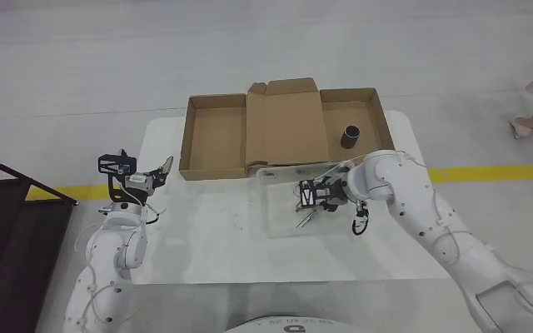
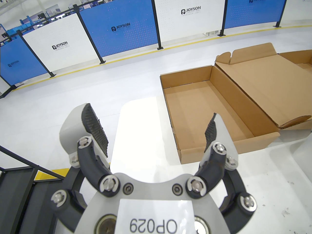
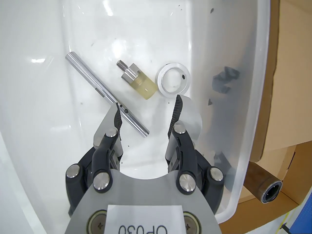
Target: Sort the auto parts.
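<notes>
While right gripper (image 3: 148,102) hangs in clear bin (image 3: 243,98), fingers spread above steel rod (image 3: 107,94), left gripper (image 2: 151,110) splayed empty near table's (image 1: 208,241) left edge

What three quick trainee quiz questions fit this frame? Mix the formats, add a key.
1. True or false: the dark cylindrical sleeve lies inside the clear plastic bin.
2. How many parts lie in the bin? A) two B) three C) five
3. Fill in: the open right gripper hangs over the bin with one fingertip above the long silver metal ____.

Key:
1. False; it is in the brown cardboard box.
2. B: rod, threaded stud with a yellowish cap, silver ring.
3. rod.
</notes>
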